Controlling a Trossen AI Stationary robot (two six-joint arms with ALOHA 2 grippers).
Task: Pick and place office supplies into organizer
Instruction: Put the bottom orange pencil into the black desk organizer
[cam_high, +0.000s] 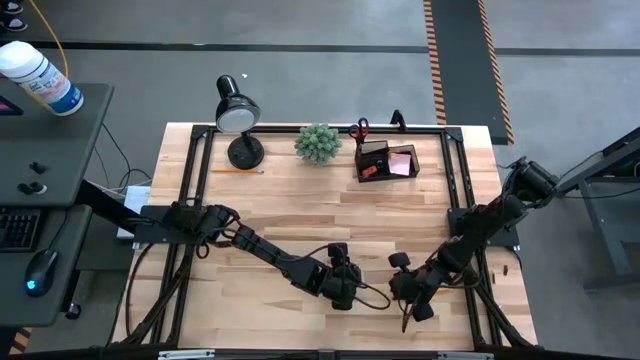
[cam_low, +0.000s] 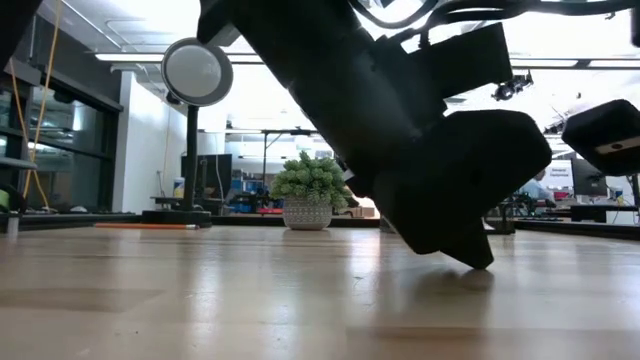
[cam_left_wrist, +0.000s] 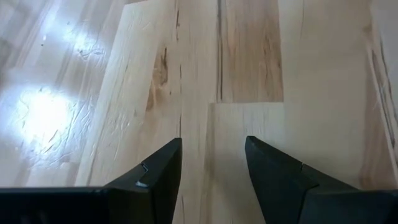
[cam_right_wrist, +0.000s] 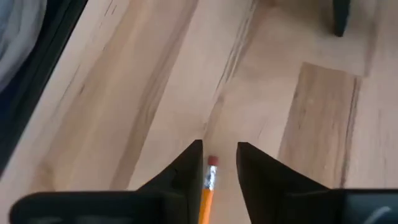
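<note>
An orange pencil (cam_right_wrist: 206, 190) with a pink eraser end stands between the fingers of my right gripper (cam_right_wrist: 219, 149), near the table's front right; in the high view only a bit of orange shows, to the right of that gripper's fingers. The fingers stand apart, wider than the pencil. My left gripper (cam_left_wrist: 213, 155) is open over bare wood at the front centre (cam_high: 348, 292). The black organizer (cam_high: 385, 162) at the far edge holds a pink pad (cam_high: 402, 163). Red-handled scissors (cam_high: 360, 128) stick up at its far side. Another pencil (cam_high: 235, 171) lies by the lamp's base. My right gripper has the pencil's eraser end (cam_right_wrist: 211, 163) between its two fingers, close against one finger (cam_right_wrist: 189, 168), with a gap to the other. The fingers slant down toward the table and the pencil runs along them. Whether that finger touches the pencil, I cannot tell.
A black desk lamp (cam_high: 238, 115) and a green plant ball (cam_high: 318, 143) stand at the far edge, left of the organizer. A black frame (cam_high: 455, 190) runs along the table's sides. Bare wood lies between the grippers and the organizer.
</note>
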